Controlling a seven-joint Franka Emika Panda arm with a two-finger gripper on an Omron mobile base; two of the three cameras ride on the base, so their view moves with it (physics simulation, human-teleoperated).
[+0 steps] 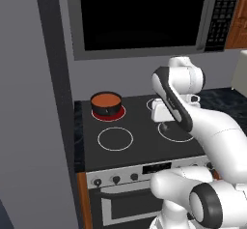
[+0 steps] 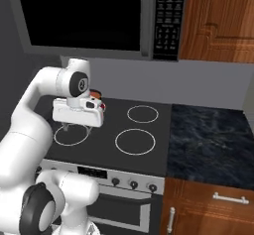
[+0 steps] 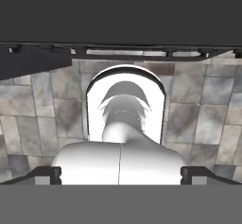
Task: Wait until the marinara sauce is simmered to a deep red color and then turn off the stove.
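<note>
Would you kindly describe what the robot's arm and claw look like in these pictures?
The arm is glossy white, built of rounded, tube-like segments with dark grey to black bands and round caps at the joints. Its hand is a boxy white block, and the claw under it ends in two small dark fingers. No cables are visible.

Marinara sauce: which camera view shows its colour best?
The left base view: the marinara sauce lies open to the camera, orange-red in its black pot on a glowing burner. In the right base view the arm covers nearly all of it. The hand view looks at the stove's front edge and floor.
</note>
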